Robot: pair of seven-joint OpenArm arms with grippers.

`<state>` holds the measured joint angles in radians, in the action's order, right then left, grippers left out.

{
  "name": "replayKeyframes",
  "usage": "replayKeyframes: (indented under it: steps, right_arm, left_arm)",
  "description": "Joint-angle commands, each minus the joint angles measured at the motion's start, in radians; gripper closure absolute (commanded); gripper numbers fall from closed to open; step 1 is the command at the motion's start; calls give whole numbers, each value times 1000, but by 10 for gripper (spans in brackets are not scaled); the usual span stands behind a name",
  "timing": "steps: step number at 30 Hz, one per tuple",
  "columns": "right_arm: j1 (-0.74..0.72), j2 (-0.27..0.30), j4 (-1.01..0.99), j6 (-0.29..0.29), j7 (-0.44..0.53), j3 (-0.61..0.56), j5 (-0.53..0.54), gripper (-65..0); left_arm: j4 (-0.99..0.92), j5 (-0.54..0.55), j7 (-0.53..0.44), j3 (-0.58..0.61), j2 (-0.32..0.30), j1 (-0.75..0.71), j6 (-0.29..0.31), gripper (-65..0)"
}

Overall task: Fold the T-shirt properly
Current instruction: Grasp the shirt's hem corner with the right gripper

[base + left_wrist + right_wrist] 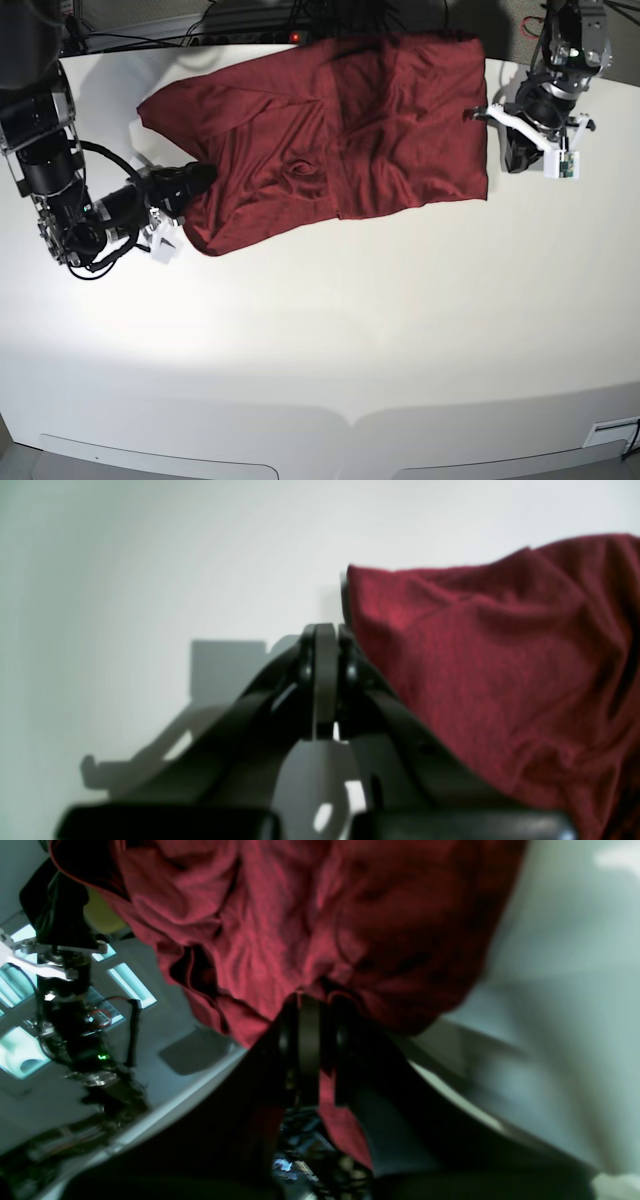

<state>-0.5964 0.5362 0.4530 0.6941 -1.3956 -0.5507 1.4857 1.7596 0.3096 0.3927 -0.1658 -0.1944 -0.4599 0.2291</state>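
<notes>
The dark red T-shirt (340,130) lies spread and wrinkled across the back of the white table, with one sleeve folded over its upper left. My right gripper (195,180) is at the shirt's left edge and shut on the T-shirt (300,915). In the right wrist view the gripper (310,1005) has red fabric bunched over and between its fingers. My left gripper (510,152) stands just off the shirt's right edge. In the left wrist view the gripper (325,630) is shut with nothing in it, and the T-shirt (500,655) rises right beside it.
The white table (320,330) stretches bare toward the front edge. Black cables (250,35) run along the back edge behind the shirt. The left arm's body (565,60) stands at the back right corner, and the right arm's body (50,180) at the left edge.
</notes>
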Motion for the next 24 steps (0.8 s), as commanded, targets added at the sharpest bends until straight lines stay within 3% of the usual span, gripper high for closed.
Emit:
replayKeyframes:
  steps: [1, 7, 24]
  right_arm:
    - [-48, 35, 16, 4, -1, 3, -2, 0]
    - [-82, 69, 155, 4, -1, 3, -2, 0]
    - [-65, 54, 470, 4, 119, 5, -2, 0]
  left_arm:
    - [16, 5, -33, -6, -6, -4, 5, 0]
    - [16, 4, -54, -6, -6, -19, 5, 0]
    - [14, 4, -55, -6, -6, -20, 5, 0]
